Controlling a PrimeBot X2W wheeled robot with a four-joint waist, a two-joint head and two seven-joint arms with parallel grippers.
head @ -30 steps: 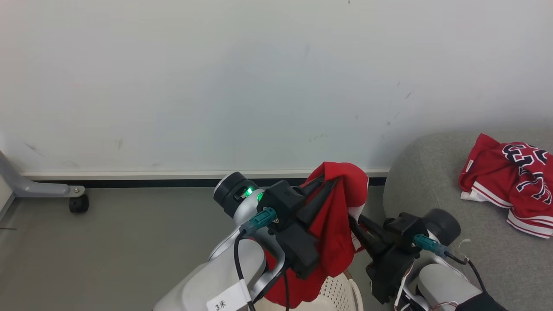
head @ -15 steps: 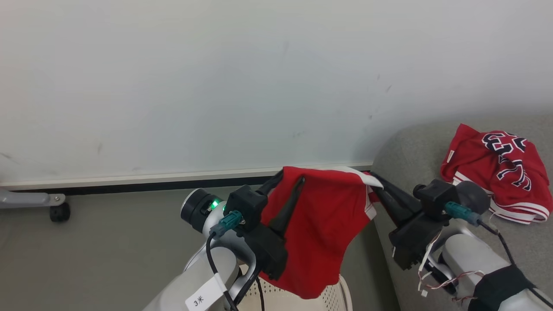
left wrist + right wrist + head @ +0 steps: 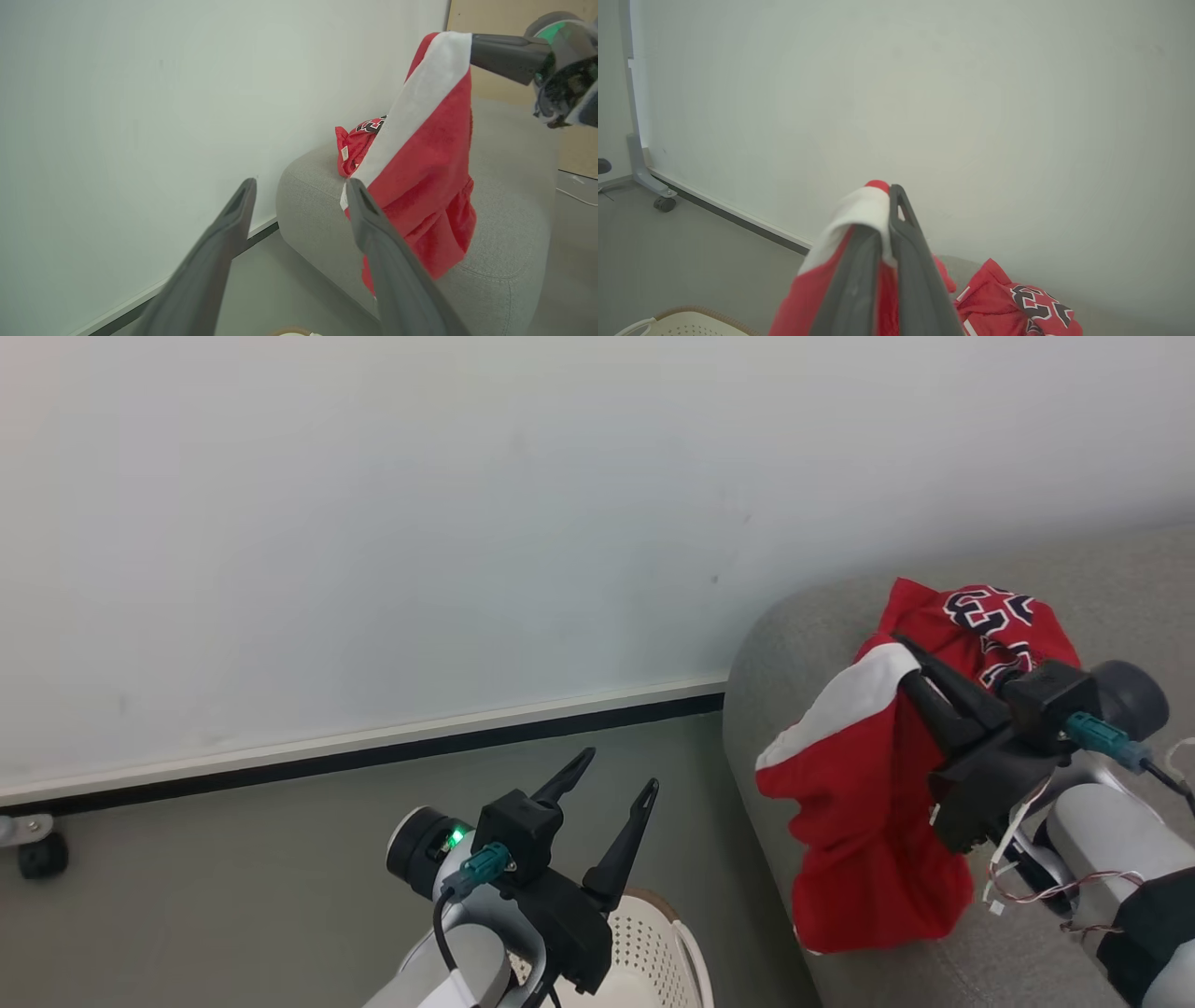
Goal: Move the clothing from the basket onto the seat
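My right gripper is shut on the white waistband of the plainer red garment. The garment hangs over the front left edge of the grey seat. In the right wrist view the fingers pinch the white band. The numbered jersey lies crumpled on the seat just behind the hanging garment. My left gripper is open and holds nothing, above the cream basket at the bottom edge. The left wrist view has its spread fingers pointing toward the hanging garment.
A pale wall with a black baseboard runs behind everything. A grey wheeled stand foot sits on the floor at far left, and it appears again in the right wrist view. Grey floor lies between basket and wall.
My left gripper has let go of the red garment and opened. My right gripper has carried the garment rightward over the seat. The head camera has turned right.
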